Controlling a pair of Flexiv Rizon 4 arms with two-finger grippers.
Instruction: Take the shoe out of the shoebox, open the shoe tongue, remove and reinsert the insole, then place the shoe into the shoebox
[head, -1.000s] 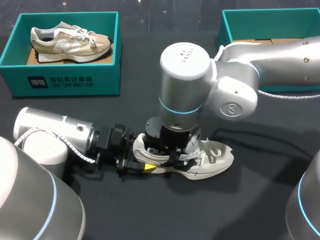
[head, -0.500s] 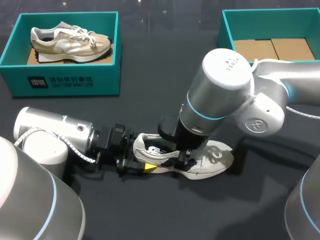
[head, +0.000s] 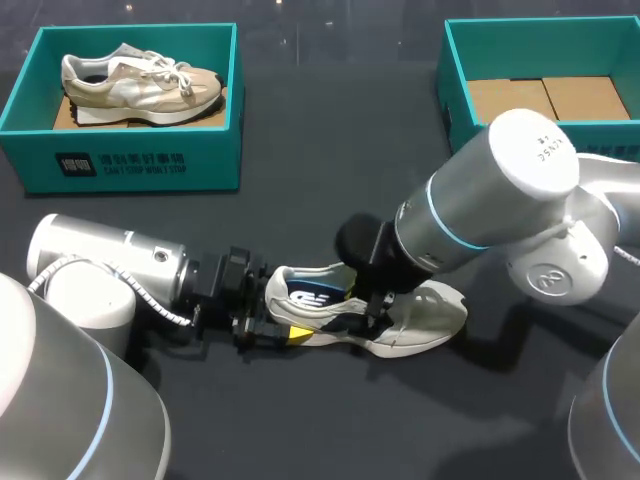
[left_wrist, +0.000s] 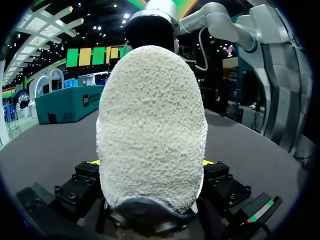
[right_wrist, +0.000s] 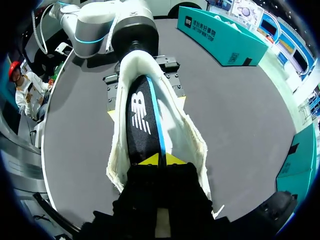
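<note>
occupied box (head: 130, 165): at the far left of the table (head: 330, 160), with a beige shoe (head: 140, 85) inside; not needed for this step.
left gripper (head: 283, 331): the heel of the white shoe (head: 425, 318) is clamped from both sides, with the fingers spread only as wide as the heel.
white shoe: out of its box and set on its sole mid-table, between the two grippers, toe toward the right arm; the mouth is pulled wide.
insole (right_wrist: 142, 112): black with a blue stripe, seen inside the shoe; it still lies flat.
right gripper (right_wrist: 156, 161): reached into the shoe mouth, with the yellow tips pinched almost together on the shoe's tongue.
step (judged): the tongue is being pulled open.
how: the heel clamp should be used as an anchor; the tongue is best drawn up and along the shoe's length, not sideways, so the collar is not snagged; the pinch should not be eased until the tongue is open.
risk: the whole shoe gets dragged if the heel slips.
empty shoebox (head: 455, 95): at the far right, well apart from the shoe; needed only at the end.
</note>
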